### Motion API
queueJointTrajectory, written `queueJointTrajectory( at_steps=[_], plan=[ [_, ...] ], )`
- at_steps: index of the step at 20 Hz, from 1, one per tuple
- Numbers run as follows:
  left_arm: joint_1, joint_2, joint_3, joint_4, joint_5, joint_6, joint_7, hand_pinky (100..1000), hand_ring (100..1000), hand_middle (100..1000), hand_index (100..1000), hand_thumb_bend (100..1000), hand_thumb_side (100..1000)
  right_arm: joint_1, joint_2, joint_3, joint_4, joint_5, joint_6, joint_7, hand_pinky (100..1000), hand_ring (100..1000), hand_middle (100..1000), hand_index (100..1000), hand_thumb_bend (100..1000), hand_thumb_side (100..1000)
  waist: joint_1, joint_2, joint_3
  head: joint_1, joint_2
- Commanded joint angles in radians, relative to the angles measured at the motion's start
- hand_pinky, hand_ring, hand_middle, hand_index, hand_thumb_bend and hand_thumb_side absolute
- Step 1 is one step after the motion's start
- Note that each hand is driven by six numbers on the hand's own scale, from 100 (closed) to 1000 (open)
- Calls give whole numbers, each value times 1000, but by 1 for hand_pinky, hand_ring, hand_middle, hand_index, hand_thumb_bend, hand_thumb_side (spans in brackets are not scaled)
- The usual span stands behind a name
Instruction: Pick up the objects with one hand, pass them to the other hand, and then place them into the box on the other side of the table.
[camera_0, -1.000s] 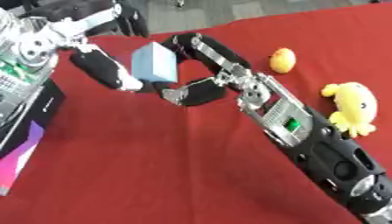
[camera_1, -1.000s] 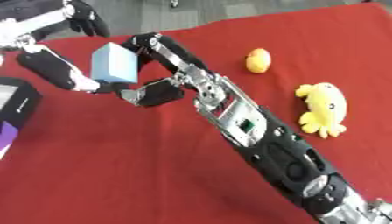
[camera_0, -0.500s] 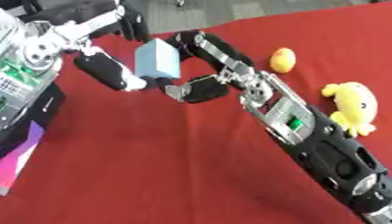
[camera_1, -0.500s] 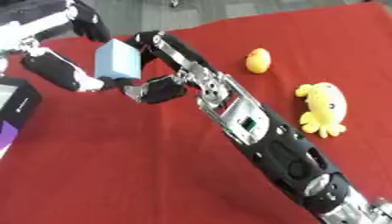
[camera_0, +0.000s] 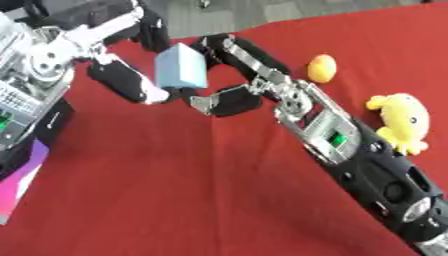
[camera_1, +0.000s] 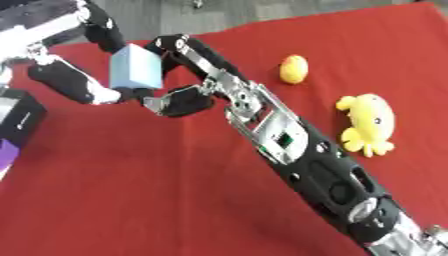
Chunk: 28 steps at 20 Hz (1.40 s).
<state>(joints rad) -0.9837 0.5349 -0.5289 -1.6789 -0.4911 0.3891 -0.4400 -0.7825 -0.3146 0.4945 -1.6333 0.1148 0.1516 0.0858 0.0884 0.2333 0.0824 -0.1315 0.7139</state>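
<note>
A light blue cube (camera_0: 181, 65) hangs above the red table (camera_0: 175, 190) at the upper left, caught between both hands. My left hand (camera_0: 122, 82) reaches in from the left, its thumb under the cube's left edge and its dark fingers (camera_0: 150, 30) curled over the top. From the lower right comes my right hand (camera_0: 262, 75), fingers (camera_0: 236, 50) wrapped behind the cube and thumb (camera_0: 226, 101) beneath it. A black box with purple and pink sides (camera_0: 26, 150) sits at the left edge, partly cut off.
A small orange-yellow round fruit (camera_0: 321, 68) lies on the cloth right of the hands. A yellow plush toy (camera_0: 401, 122) rests near the right edge, close beside my right forearm (camera_0: 350, 150). Grey floor shows beyond the table's far edge.
The left hand's fingers have come down closer over the cube's top. The cube and right hand have barely shifted.
</note>
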Motion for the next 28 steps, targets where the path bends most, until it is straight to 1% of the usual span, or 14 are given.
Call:
queueJointTrajectory(
  at_steps=[1, 4, 8, 12, 15, 17, 19, 20, 24, 25, 26, 28],
  plan=[
    [-21, 8, 18, 0, -8, 3, 26, 727, 592, 480, 510, 265, 185, -11, 5, 17, -18, -6, -6, 10, 760, 583, 499, 589, 100, 100, 10, -11, 2, -1, -13],
    [-22, 5, 16, 4, -14, 0, 32, 722, 580, 460, 496, 252, 154, -10, 3, 17, -18, -7, -8, 10, 764, 594, 514, 606, 100, 100, 8, -11, 2, 0, -14],
    [-23, -1, 16, 19, -31, -12, 31, 715, 574, 451, 489, 270, 104, -10, 1, 17, -17, -9, -16, 15, 767, 602, 533, 626, 100, 100, 8, -12, 1, 1, -14],
    [-24, -6, 15, 35, -50, -24, 28, 711, 571, 456, 501, 303, 100, -9, 0, 18, -15, -13, -25, 24, 769, 609, 544, 637, 100, 100, 8, -12, 1, 1, -15],
    [-24, -8, 15, 43, -63, -29, 24, 707, 572, 476, 533, 324, 100, -9, -1, 19, -14, -16, -32, 34, 772, 619, 562, 654, 100, 100, 7, -12, 1, 2, -17],
    [-24, -8, 16, 46, -70, -31, 21, 701, 574, 481, 544, 339, 100, -9, -2, 20, -15, -17, -38, 45, 778, 636, 590, 681, 100, 100, 7, -12, 0, 1, -18],
    [-25, -8, 15, 49, -77, -34, 19, 696, 569, 476, 540, 331, 100, -9, -3, 21, -15, -17, -47, 60, 783, 651, 613, 703, 110, 100, 7, -13, 0, 3, -19],
    [-25, -8, 15, 50, -80, -35, 16, 692, 565, 472, 537, 325, 100, -8, -3, 21, -15, -17, -52, 67, 785, 659, 624, 714, 127, 100, 6, -13, -1, 3, -20],
    [-24, -9, 16, 51, -92, -41, 15, 681, 542, 457, 524, 329, 100, -7, -4, 21, -16, -14, -72, 100, 803, 717, 705, 787, 263, 100, 6, -13, -1, 3, -22],
    [-24, -9, 16, 51, -96, -42, 15, 680, 541, 457, 524, 331, 100, -7, -4, 21, -16, -12, -78, 110, 806, 724, 715, 795, 280, 100, 6, -14, -1, 3, -23],
    [-24, -9, 16, 51, -99, -43, 16, 678, 537, 453, 522, 339, 100, -7, -4, 21, -17, -10, -84, 120, 812, 743, 739, 818, 342, 100, 6, -14, -2, 3, -24],
    [-24, -8, 17, 51, -104, -44, 16, 673, 531, 447, 520, 352, 100, -7, -5, 20, -20, -4, -99, 137, 821, 766, 763, 845, 423, 121, 7, -14, -2, 3, -25]
  ],
)
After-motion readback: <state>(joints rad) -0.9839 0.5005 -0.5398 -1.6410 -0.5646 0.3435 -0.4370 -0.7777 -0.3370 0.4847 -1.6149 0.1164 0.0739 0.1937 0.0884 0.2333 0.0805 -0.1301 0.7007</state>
